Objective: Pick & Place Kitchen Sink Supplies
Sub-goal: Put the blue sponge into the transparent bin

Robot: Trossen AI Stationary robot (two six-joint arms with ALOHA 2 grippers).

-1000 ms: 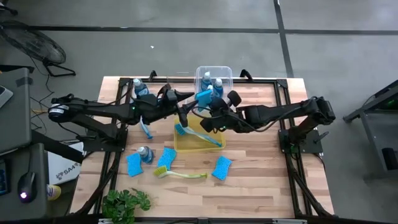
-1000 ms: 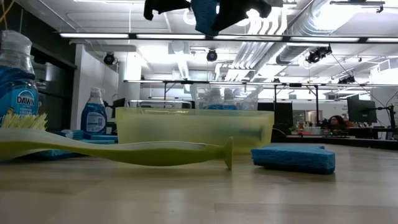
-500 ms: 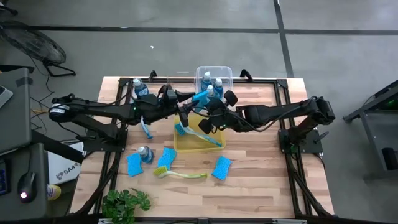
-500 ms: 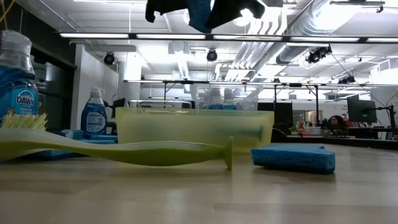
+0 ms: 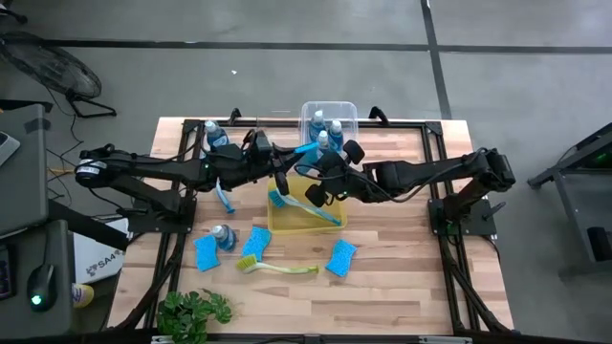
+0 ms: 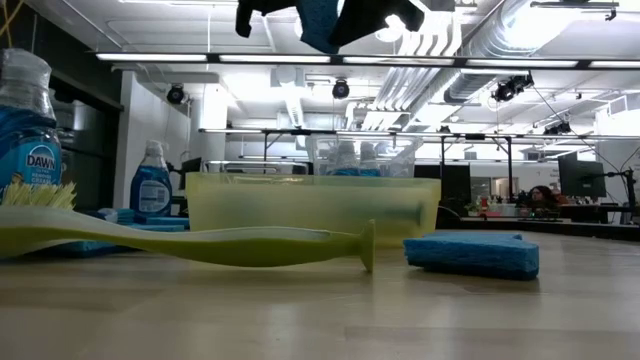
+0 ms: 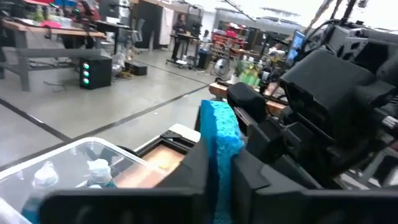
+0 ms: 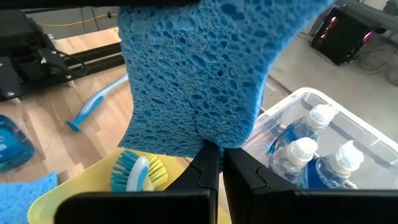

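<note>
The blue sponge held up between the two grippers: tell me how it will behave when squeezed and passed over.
The blue sponge looks open-pored, so probably light and squashy. It seems to pinch in where the right gripper bites, so likely floppy. The left gripper grips its thin edge; the rough surface should resist slipping.
</note>
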